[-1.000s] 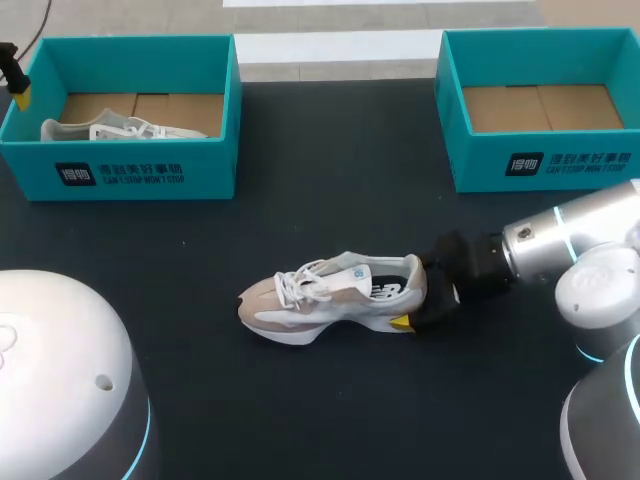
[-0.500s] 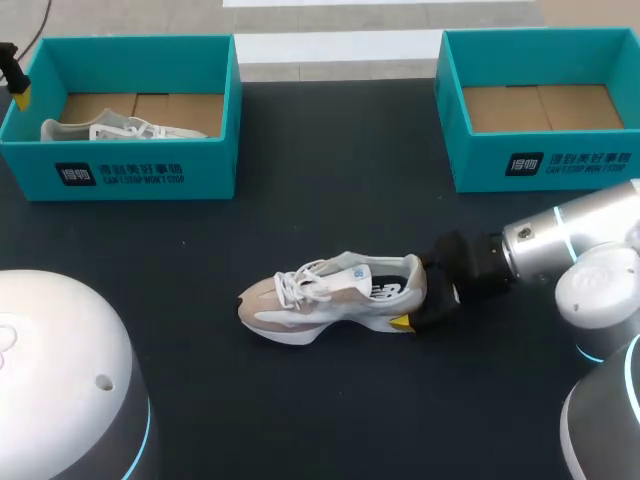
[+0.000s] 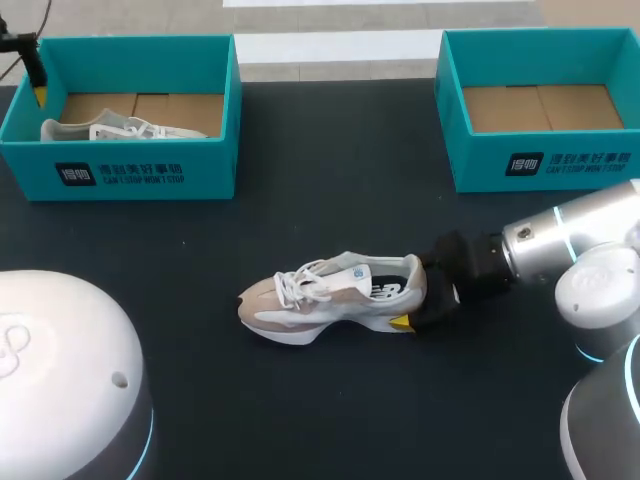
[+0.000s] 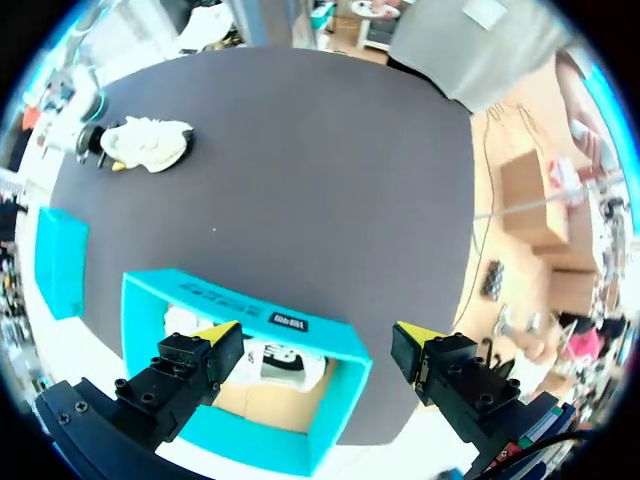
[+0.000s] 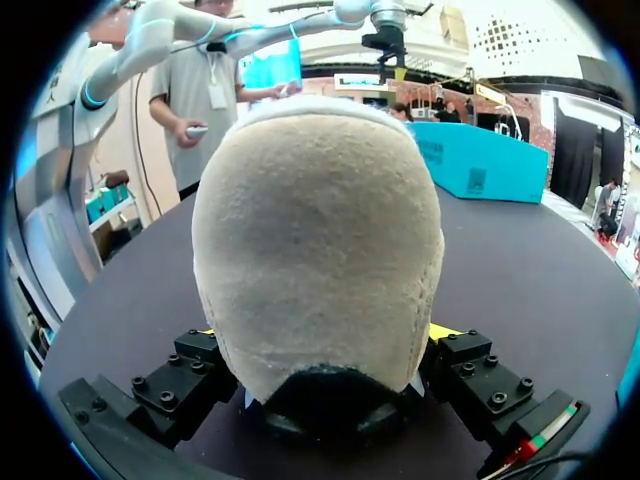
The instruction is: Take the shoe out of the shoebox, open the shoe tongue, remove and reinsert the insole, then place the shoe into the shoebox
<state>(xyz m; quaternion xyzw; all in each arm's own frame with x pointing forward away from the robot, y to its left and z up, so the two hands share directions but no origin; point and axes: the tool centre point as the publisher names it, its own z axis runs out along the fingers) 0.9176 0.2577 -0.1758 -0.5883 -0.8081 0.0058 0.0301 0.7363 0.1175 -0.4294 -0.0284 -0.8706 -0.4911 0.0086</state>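
Shoe [image 3: 335, 297] lies mid-table, toe toward 9 o'clock; your right gripper [image 3: 420, 298] pinches its heel from 3 o'clock, likely steadying it for tongue work. Your left gripper [image 4: 315, 340] hangs wide open over the box [image 3: 120, 172] at 10 o'clock.
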